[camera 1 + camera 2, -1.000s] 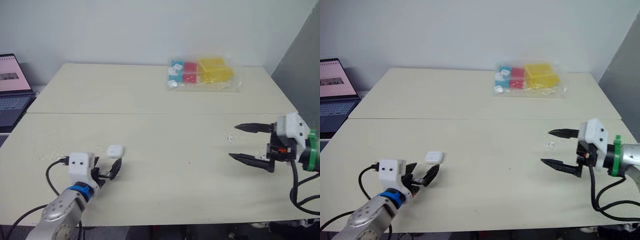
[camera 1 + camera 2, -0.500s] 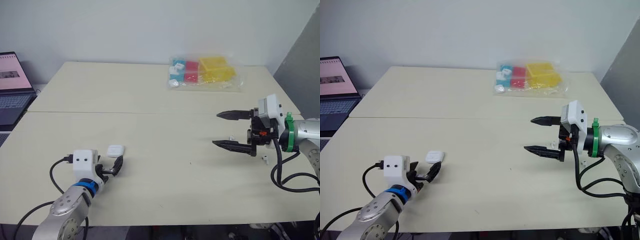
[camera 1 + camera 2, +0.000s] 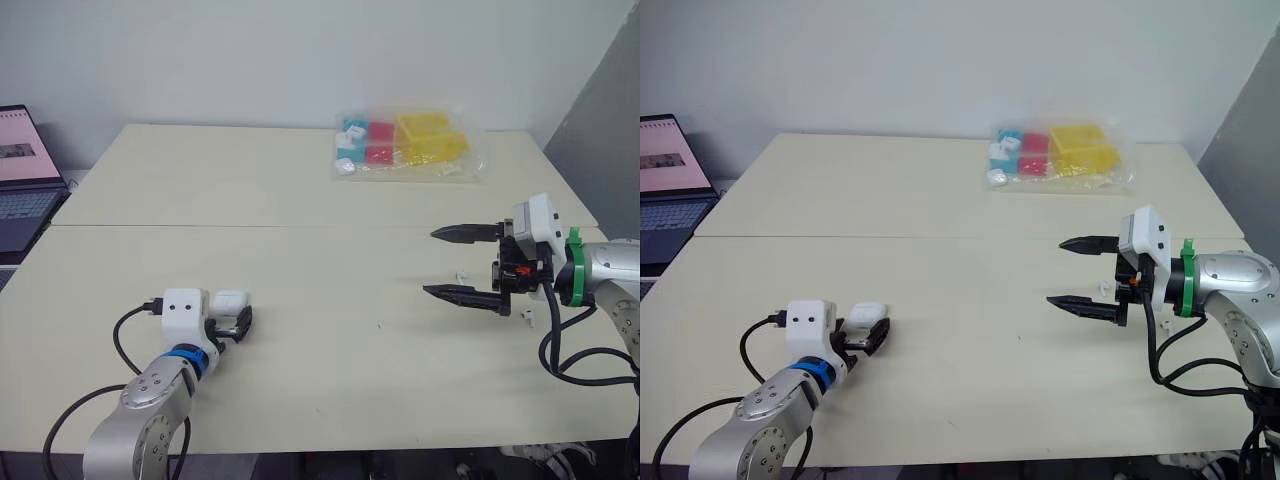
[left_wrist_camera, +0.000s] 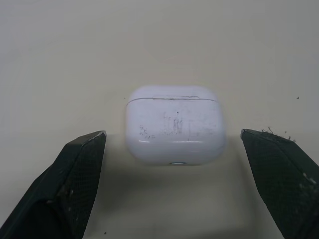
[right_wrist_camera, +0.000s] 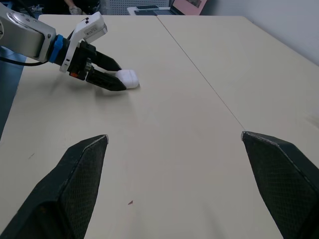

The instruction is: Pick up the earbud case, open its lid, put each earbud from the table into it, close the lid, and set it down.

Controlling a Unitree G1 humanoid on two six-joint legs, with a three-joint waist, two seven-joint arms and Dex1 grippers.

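**Desk:** What have you got on the left?

**Me:** Lower left of the head view, my left tool (image 3: 236,322) is down at the counter (image 3: 300,200) with its fingers spread. The earbud case (image 4: 173,124) lies closed between them. From the wrist view, neither finger touches it.

**Desk:** What worries you there?

**Me:** The case is smooth and rounded. If I close off-centre, one finger lands first, and I'd expect the case to skid or spin away rather than get pinched. Clamping across the lid seam could also leave me holding the lid shut when I need it open.

**Desk:** And further right?

**Me:** Right of centre, my right tool (image 3: 430,262) hovers over the counter with its fingers wide apart, holding nothing. An earbud (image 3: 462,275) lies just behind those fingers. A second earbud (image 3: 527,318) lies near the wrist, toward the right edge of the frame. Both are tiny white specks, so I'm only fairly sure that's what they are.

**Desk:** Risk there?

**Me:** A low sweep of that arm could flick one off the counter.
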